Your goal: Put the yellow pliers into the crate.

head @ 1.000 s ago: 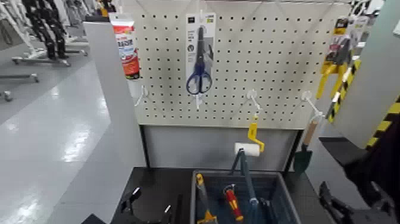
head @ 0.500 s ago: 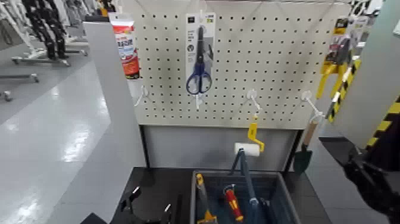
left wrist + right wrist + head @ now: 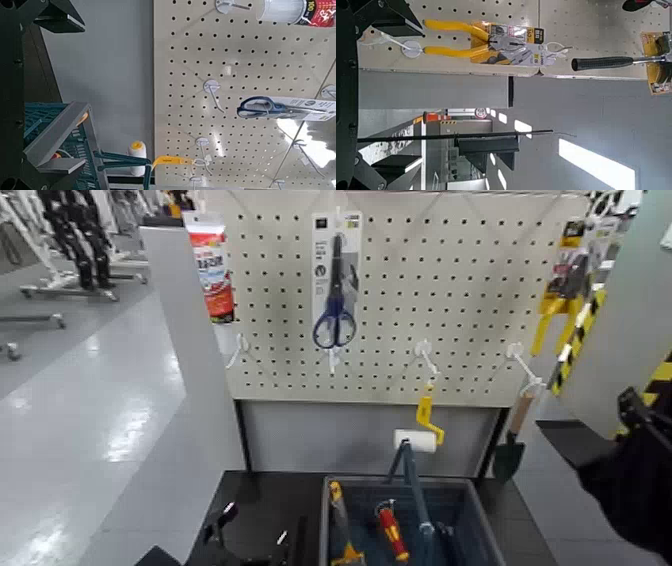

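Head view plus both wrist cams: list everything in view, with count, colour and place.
Pliers: 1, yellow handles, carded, pegboard's right end
Crate: 1, blue-grey, below board
Tools in crate: yellow-handled one, red-and-yellow one, others unclear
Paint roller: 1, white, yellow handle, over crate's far rim
Scissors: 1, blue, carded, board centre
Tube: 1, red and white, board left
Trowel: 1, green, wooden handle, board's lower right
Hammer: 1, black grip, beyond pliers
Left gripper: 1, black, left of crate
Right gripper: 1, black, right of board
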`<action>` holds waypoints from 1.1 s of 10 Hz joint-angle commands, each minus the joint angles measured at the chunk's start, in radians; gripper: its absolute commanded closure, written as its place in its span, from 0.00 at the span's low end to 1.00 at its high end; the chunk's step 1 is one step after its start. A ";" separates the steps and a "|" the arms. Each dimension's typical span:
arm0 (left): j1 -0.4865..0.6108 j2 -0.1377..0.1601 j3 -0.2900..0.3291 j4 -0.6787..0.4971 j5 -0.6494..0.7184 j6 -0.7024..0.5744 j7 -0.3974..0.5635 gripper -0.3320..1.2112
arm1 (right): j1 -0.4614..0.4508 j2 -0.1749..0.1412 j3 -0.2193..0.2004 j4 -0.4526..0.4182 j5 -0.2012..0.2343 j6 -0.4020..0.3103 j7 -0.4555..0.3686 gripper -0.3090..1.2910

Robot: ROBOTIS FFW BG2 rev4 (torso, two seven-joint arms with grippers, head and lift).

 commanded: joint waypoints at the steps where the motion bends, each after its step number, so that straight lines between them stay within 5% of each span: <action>1: -0.001 0.000 -0.002 0.000 0.001 0.000 0.000 0.29 | -0.106 -0.064 -0.010 0.024 -0.012 0.113 0.066 0.30; 8: -0.012 0.002 -0.011 0.002 0.001 -0.002 -0.002 0.29 | -0.409 -0.208 0.036 0.295 -0.195 0.263 0.403 0.30; 11: -0.019 0.003 -0.017 0.009 0.003 -0.006 -0.005 0.29 | -0.522 -0.250 0.102 0.437 -0.233 0.276 0.508 0.30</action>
